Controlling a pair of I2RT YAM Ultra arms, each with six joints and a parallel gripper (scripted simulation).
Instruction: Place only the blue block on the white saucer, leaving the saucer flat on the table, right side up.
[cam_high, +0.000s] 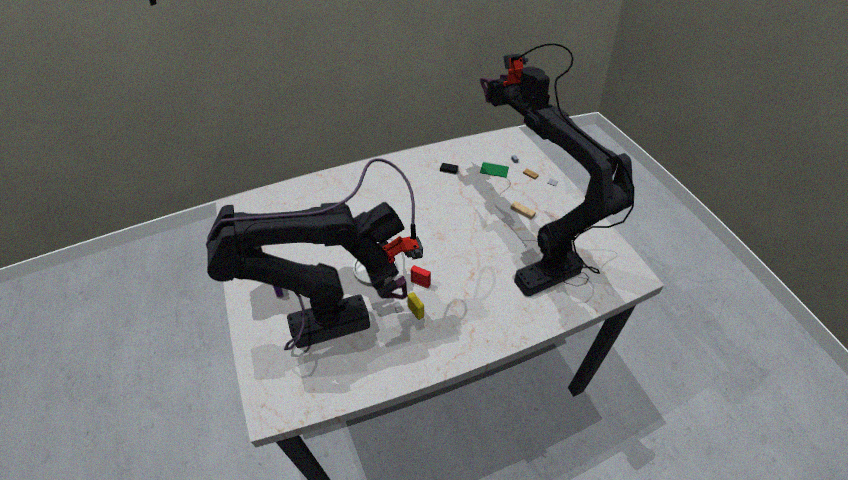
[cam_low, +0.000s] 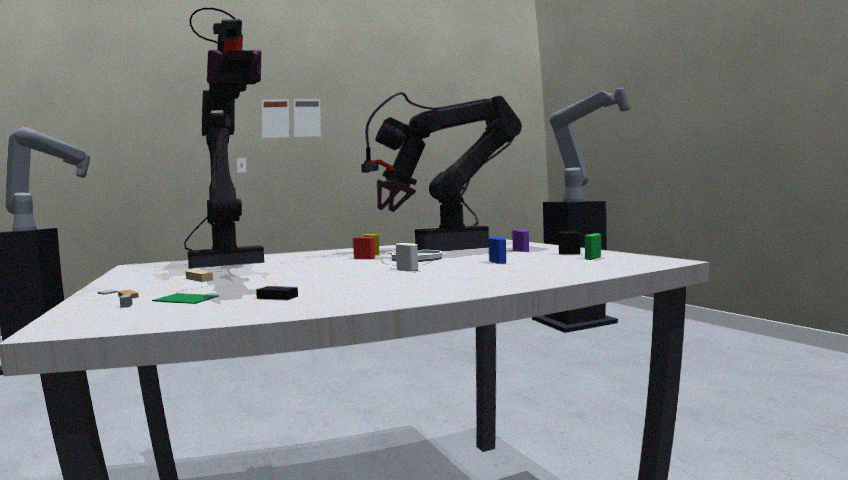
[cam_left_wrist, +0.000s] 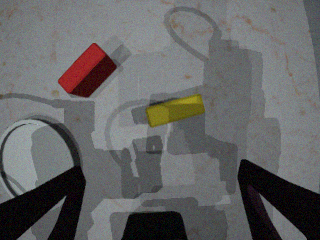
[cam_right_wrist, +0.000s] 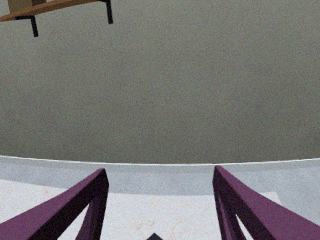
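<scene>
The blue block (cam_low: 497, 249) stands upright on the table, to the right of the white saucer (cam_low: 419, 253); in the top view the left arm hides it. The saucer lies flat and empty, and its rim shows at the left edge of the left wrist view (cam_left_wrist: 35, 150). My left gripper (cam_low: 394, 196) is open and empty, hovering above the table near the saucer, over a red block (cam_left_wrist: 87, 70) and a yellow block (cam_left_wrist: 175, 110). My right gripper (cam_low: 233, 66) (cam_right_wrist: 159, 176) is raised high above its base, partly open and empty, facing the wall.
A pale grey block (cam_low: 407, 256) stands in front of the saucer. Purple (cam_low: 520, 239), black (cam_low: 569, 242) and green (cam_low: 592, 245) blocks stand beyond the blue one. A flat green piece (cam_high: 494, 169), a black piece (cam_high: 449, 168) and a tan piece (cam_high: 523, 209) lie near the right arm.
</scene>
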